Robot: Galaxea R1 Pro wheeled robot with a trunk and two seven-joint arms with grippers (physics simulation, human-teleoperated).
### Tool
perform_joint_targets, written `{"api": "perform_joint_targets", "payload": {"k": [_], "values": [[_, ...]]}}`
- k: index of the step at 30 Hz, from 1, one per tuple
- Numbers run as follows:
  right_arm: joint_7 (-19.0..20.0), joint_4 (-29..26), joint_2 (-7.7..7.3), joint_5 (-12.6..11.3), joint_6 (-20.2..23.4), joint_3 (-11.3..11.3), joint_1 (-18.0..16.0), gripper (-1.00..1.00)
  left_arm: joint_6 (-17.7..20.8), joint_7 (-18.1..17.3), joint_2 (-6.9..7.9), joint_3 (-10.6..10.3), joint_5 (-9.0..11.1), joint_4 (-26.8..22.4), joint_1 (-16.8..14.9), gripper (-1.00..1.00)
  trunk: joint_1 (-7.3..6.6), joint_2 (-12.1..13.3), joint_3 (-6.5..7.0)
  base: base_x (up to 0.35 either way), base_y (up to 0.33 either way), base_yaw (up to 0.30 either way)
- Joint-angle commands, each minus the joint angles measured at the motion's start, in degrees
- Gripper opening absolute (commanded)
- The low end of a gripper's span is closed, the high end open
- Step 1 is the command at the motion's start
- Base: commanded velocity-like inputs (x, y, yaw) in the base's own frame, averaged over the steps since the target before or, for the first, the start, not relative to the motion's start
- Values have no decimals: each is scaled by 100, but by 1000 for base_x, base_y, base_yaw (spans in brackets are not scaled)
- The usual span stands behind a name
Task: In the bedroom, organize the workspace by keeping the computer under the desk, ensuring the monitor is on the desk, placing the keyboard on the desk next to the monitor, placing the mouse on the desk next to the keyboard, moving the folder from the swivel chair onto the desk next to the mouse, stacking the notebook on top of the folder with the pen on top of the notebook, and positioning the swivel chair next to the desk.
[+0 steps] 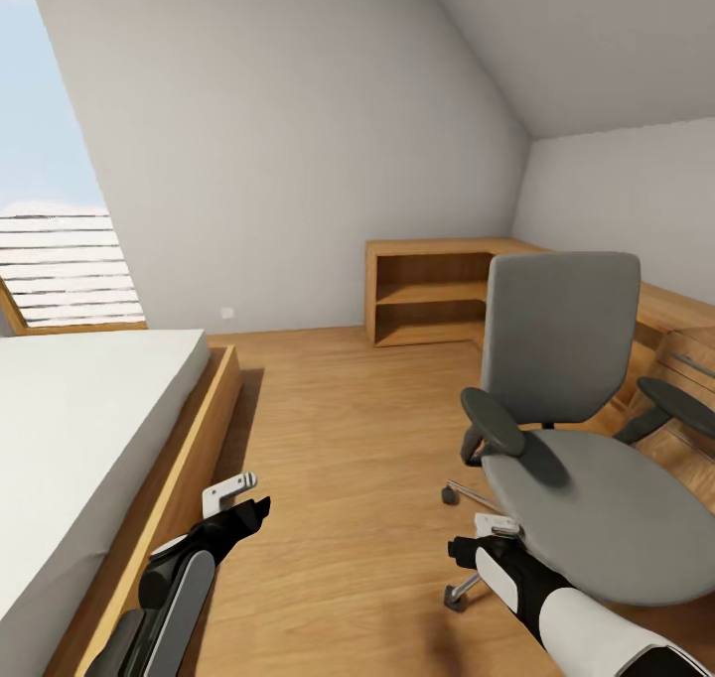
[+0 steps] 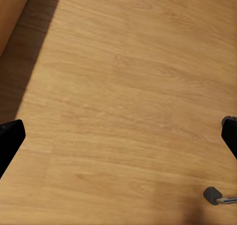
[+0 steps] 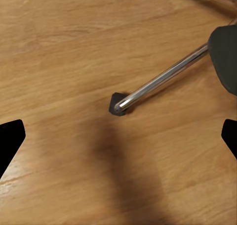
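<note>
While I face the swivel chair (image 1: 576, 459), standing on the plank floor (image 1: 348, 439) near the bed (image 1: 79, 429), its seat looks bare, so the folder may be moved already. I can see part of the table from here. Both the left gripper (image 1: 238, 498) and right gripper (image 1: 482, 538) hang open, holding nothing.

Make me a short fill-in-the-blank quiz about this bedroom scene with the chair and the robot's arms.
1. The swivel chair has a seat whose colour is ____.
2. The seat of the swivel chair carries ____ objects.
3. The bed lies on the robot's ____ side.
4. Both the left gripper and the right gripper have their fingers ____.

Missing words: grey; no; left; open
</note>
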Motion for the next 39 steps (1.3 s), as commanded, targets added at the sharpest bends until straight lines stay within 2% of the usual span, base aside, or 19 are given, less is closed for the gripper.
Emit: {"api": "perform_joint_targets", "payload": {"k": [1, 11, 15, 17, 18, 19, 22, 23, 24, 28, 29, 31, 32, 39], "values": [[-42, -18, -4, -47, 29, 57, -2, 100, 14, 55, 0, -4, 61, -7, -4, 100, -1, -3, -6, 6, -1, 0], [-38, -19, 53, -28, 16, 89, -2, 100, 8, 55, 1, -4, 61, -7, -2, 100, -1, -3, -6, -72, 120, 0], [-16, -25, 172, -13, -10, 105, -2, 100, 6, 55, 1, -4, 59, -5, -2, 100, -1, -3, -6, -118, 204, 0], [-8, -14, 415, 64, -142, 159, -2, 100, -8, 66, 1, -12, 33, 70, -4, 100, -1, -3, -6, -30, 56, 0], [-18, -6, 563, 198, -258, 233, -2, 100, -21, 69, 1, -28, 11, 170, -3, 100, -1, -3, -6, -10, 19, 0], [-29, -1, 650, 305, -367, 272, 1, 100, -30, 70, -1, -35, -16, 223, -3, 100, -1, -3, -6, -7, 12, 0], [-84, 6, 811, 493, -747, 318, 5, 100, -42, 66, -6, -44, -119, 287, -2, 100, -1, -3, -6, -3, 6, 0], [-84, 6, 811, 493, -747, 318, 5, 100, -42, 66, -6, -44, -119, 287, -2, 100, -1, -3, -6, -2, 4, 0], [-357, -5, 902, 532, -1160, 334, 6, 100, -45, 64, -8, -53, -201, 310, -2, 100, -1, -3, -6, -1, 1, 0], [-606, -7, 939, 551, -1399, 341, 11, 100, -52, 67, -8, -55, -226, 316, -2, 100, -1, -3, -6, 27, 0, 0], [-769, -1, 983, 598, -1756, 349, 23, 100, -56, 72, -8, -64, -311, 322, -2, 100, -1, -3, 2, 251, 0, 0], [-772, -1, 987, 601, -1768, 349, 24, 100, -56, 72, -10, -65, -421, 325, -2, 100, -1, -3, 18, 220, 0, 9], [-774, 0, 989, 603, -1779, 350, 24, 100, -57, 72, -17, -65, -648, 392, -2, 100, -1, -3, 23, 180, 0, 161], [-774, 0, 984, 611, -1780, 350, 24, 100, -57, 72, -17, -73, -667, 422, -2, 100, -1, -3, 6, 281, 0, 150]]}}
